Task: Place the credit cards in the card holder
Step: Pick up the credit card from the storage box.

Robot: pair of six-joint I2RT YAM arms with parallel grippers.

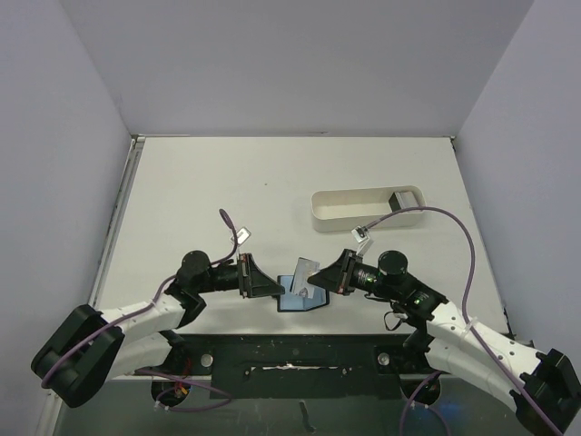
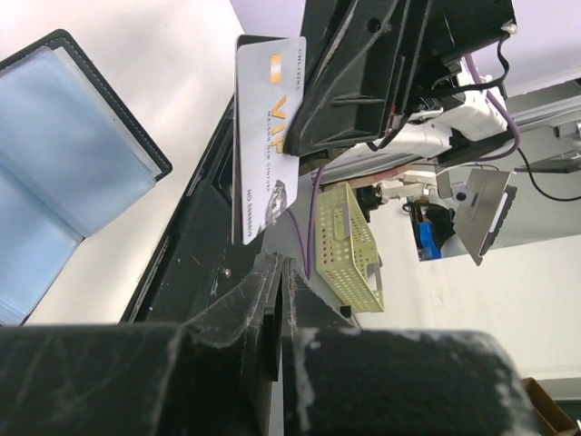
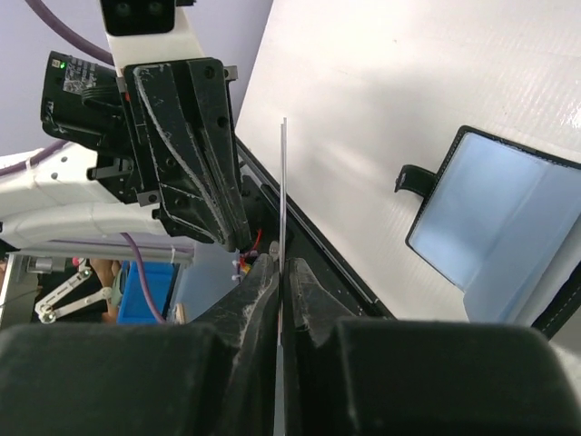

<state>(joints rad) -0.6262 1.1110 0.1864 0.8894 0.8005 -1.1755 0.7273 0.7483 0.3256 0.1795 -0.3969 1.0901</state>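
Top: card holder (image 1: 304, 298) open at table's (image 1: 227, 182) near edge, middle; your right gripper (image 1: 320, 275) pinches a credit card (image 1: 306, 270) near it. Left wrist: left gripper (image 2: 280, 272) pressed together, empty (idle). Right wrist: card edge-on; next, pass it to the left gripper.

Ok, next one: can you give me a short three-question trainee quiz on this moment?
1. Which gripper holds the credit card? A) left gripper B) right gripper C) neither
2. True or false: the card holder lies folded shut.
3. Fill in: the left gripper's jaws are ___, with nothing between them.

Key: 1 B. 2 False: the card holder lies open with its bluish pockets facing up. 3 shut.
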